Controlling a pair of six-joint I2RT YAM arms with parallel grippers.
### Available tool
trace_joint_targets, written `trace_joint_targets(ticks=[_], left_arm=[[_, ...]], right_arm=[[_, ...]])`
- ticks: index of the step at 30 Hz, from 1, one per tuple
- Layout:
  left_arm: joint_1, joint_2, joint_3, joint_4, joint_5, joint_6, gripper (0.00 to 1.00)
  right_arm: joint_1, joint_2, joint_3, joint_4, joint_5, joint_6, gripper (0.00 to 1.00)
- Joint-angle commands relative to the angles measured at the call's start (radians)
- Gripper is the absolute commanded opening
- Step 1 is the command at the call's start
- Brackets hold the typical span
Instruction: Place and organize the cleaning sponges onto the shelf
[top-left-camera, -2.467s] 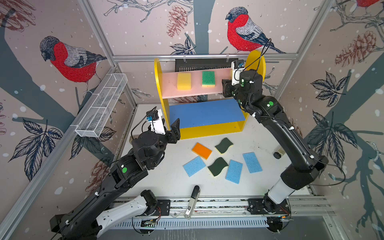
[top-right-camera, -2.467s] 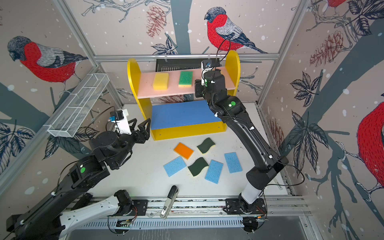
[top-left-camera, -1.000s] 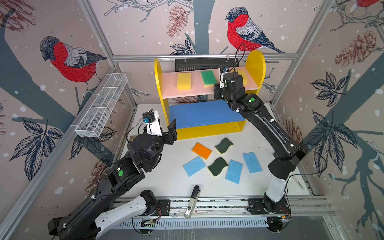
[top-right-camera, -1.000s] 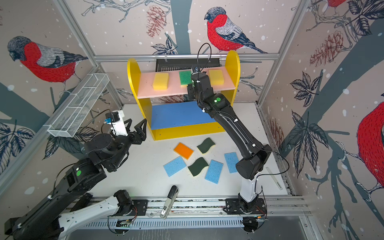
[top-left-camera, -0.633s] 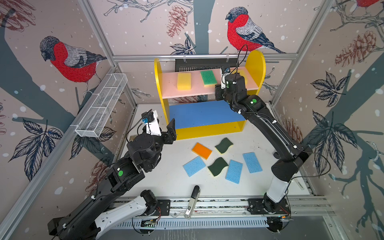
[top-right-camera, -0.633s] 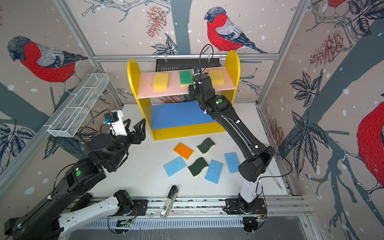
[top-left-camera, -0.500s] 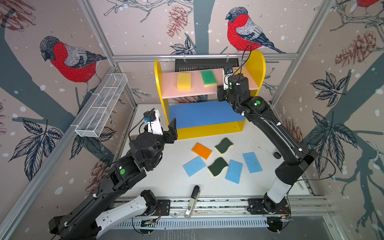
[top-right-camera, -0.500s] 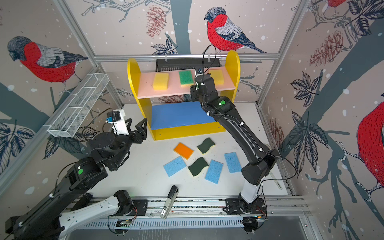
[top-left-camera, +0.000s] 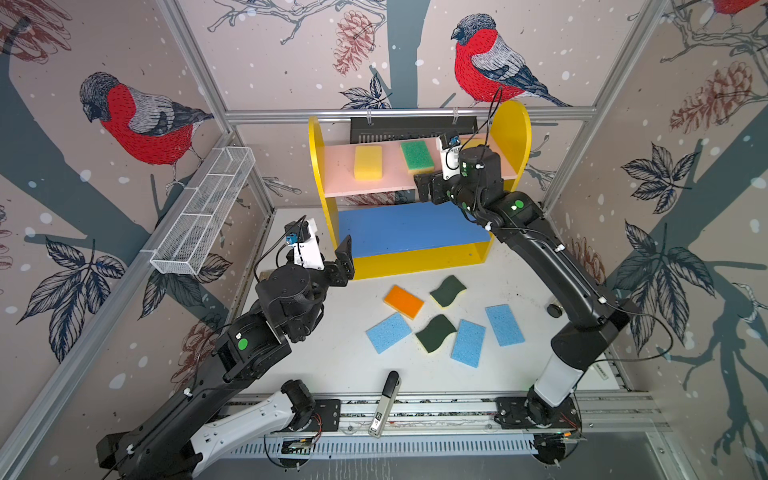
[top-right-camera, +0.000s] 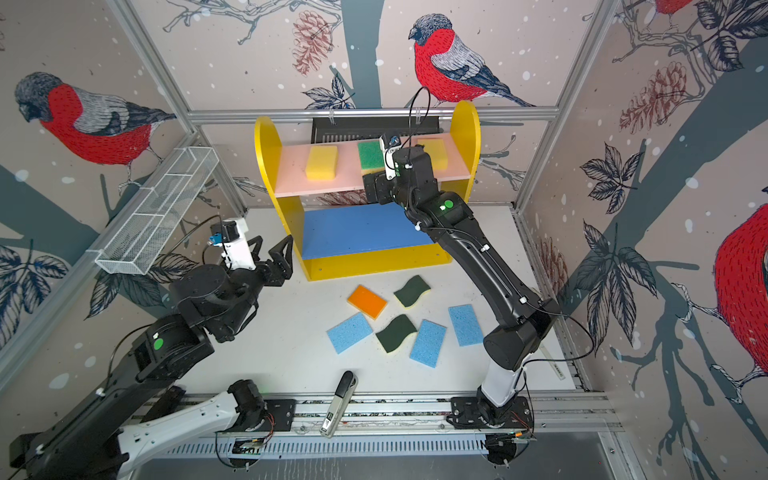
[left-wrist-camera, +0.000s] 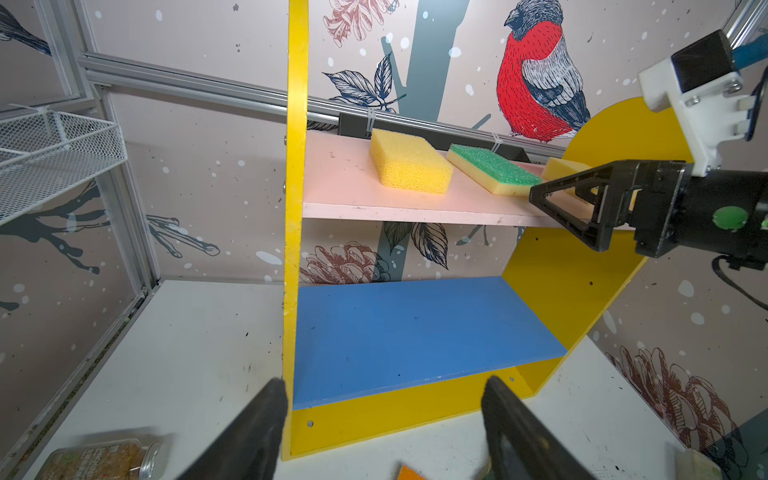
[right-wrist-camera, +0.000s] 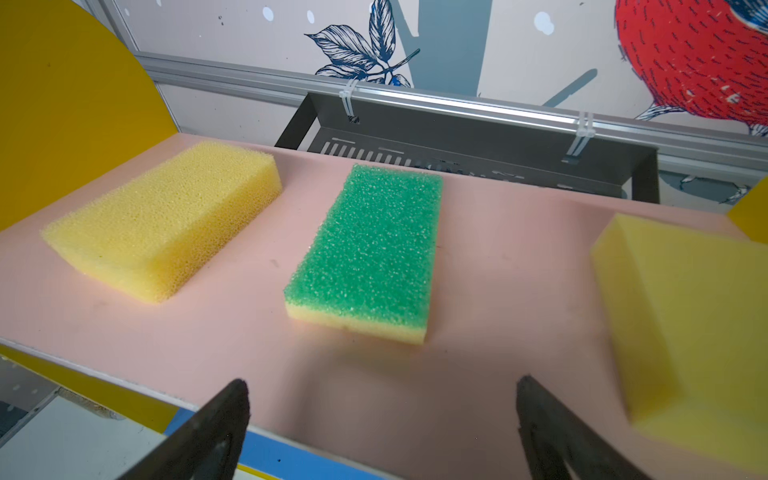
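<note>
The shelf (top-left-camera: 509, 129) has a pink upper board (right-wrist-camera: 498, 249) and a blue lower board (top-left-camera: 409, 228). On the pink board lie a yellow sponge (top-left-camera: 368, 162), a green-topped sponge (top-left-camera: 417, 156) and a second yellow block (top-right-camera: 434, 153). On the table lie an orange-topped sponge (top-left-camera: 403, 301), two dark green wavy sponges (top-left-camera: 448, 291) (top-left-camera: 436, 332) and three light blue sponges (top-left-camera: 388, 332) (top-left-camera: 468, 343) (top-left-camera: 504, 325). My right gripper (right-wrist-camera: 382, 395) is open and empty at the pink board's front edge, between the green-topped sponge and the second yellow block. My left gripper (top-right-camera: 272, 249) is open and empty beside the shelf's left foot.
A white wire basket (top-left-camera: 203, 212) hangs on the left wall. A brownish bottle (left-wrist-camera: 104, 459) lies on the table near the left arm. A black-and-white tool (top-left-camera: 386, 399) rests at the table's front edge. A black slotted bracket (top-left-camera: 411, 129) sits behind the shelf.
My right gripper's jaws have spread much wider, and its wrist has shifted slightly left along the pink board's front. The left arm has barely moved.
</note>
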Motion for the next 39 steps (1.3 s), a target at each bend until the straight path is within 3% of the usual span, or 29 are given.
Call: trace_joint_targets(ticks=[1, 25, 39], left_arm=[[0.001, -0.005, 0.007, -0.007, -0.013, -0.005, 0.75], [0.001, -0.036, 0.001, 0.002, -0.026, 0.009, 0.76], [0.002, -0.044, 0.002, 0.007, -0.031, 0.018, 0.76]], right_arm=[[0.005, 0.017, 0.027, 0.034, -0.026, -0.014, 0.99], [0.041, 0.145, 0.16, 0.017, 0.15, -0.057, 0.99], [0.039, 0.219, 0.234, 0.012, 0.152, -0.054, 0.99]])
